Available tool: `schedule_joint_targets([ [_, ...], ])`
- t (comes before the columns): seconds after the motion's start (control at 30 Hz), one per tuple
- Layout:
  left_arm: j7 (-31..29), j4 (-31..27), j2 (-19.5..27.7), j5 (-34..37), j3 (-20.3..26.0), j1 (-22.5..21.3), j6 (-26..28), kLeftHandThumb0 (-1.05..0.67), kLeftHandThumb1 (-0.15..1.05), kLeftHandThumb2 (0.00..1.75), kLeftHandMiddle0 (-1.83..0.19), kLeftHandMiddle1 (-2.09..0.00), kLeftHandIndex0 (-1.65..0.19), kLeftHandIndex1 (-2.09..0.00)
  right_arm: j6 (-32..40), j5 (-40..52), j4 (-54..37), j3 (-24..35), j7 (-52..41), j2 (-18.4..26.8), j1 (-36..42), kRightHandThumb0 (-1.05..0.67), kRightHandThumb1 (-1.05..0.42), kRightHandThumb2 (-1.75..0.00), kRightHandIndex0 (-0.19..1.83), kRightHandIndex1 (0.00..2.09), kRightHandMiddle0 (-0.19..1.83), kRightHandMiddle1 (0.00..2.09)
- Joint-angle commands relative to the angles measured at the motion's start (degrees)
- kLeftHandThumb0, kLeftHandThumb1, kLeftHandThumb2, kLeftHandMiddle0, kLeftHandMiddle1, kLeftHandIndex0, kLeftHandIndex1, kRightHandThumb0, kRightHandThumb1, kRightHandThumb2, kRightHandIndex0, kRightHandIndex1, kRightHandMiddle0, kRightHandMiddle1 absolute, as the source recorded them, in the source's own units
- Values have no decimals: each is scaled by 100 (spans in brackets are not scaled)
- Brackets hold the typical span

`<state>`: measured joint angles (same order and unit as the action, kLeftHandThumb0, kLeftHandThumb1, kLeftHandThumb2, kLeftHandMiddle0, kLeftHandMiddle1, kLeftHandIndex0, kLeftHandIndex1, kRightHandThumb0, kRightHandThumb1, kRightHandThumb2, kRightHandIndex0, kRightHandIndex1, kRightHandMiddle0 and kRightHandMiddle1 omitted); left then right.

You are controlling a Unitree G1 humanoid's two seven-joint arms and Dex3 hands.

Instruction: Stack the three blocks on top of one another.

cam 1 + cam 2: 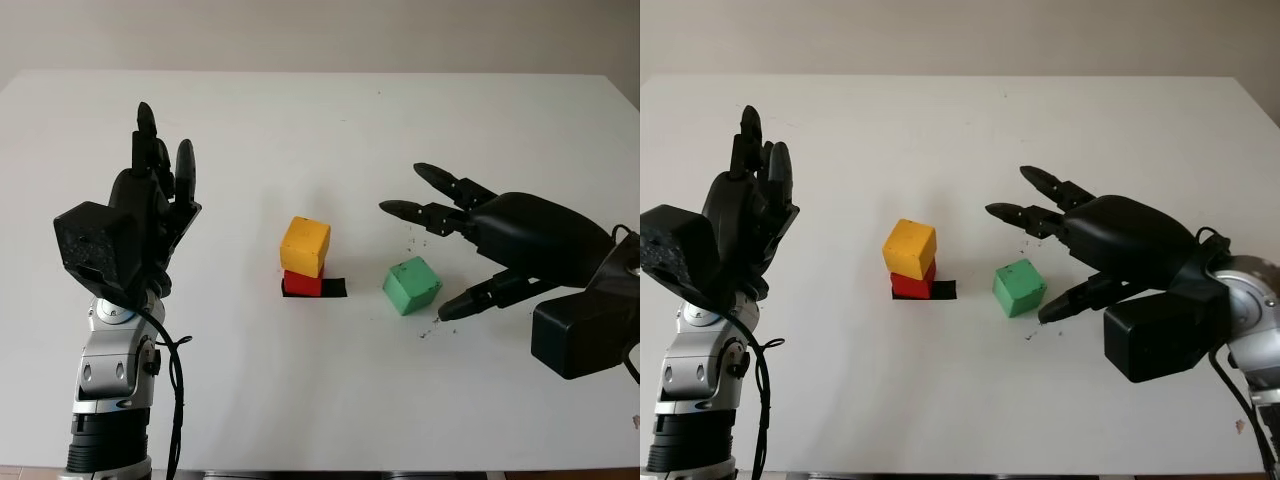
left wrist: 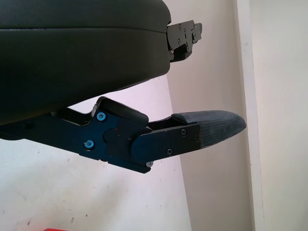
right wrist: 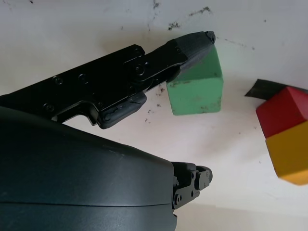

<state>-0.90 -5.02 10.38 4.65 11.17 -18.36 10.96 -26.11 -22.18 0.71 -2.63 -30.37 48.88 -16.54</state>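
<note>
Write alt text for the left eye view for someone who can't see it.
A yellow block sits on a red block mid-table, with a green block alone beside them. The open right hand hovers by the green block; the open left hand is raised at the left.

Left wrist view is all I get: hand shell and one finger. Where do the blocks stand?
Observer: The yellow block sits on the red block, mid-table.
Operator: Third one?
Observer: The green block is alone on the table, right of the stack and apart from it.
Operator: Hands?
Observer: The right hand is open at the green block, holding nothing. The left hand is open, raised at the table's left.
</note>
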Motion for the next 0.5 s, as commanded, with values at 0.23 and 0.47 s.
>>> schedule_joint_targets([
  [0.23,19,-64,24,-28,-10,-1,-28,-76,105,61,19,0,19,0,-403,-446,424,-217,534,-94,-84,-72,-90,-5,-15,6,24,11],
  [0.47,40,-41,13,-55,-10,-10,-29,-77,105,61,19,0,19,0,-898,-888,876,-322,1214,-151,-265,-64,-92,-6,-8,8,40,20],
])
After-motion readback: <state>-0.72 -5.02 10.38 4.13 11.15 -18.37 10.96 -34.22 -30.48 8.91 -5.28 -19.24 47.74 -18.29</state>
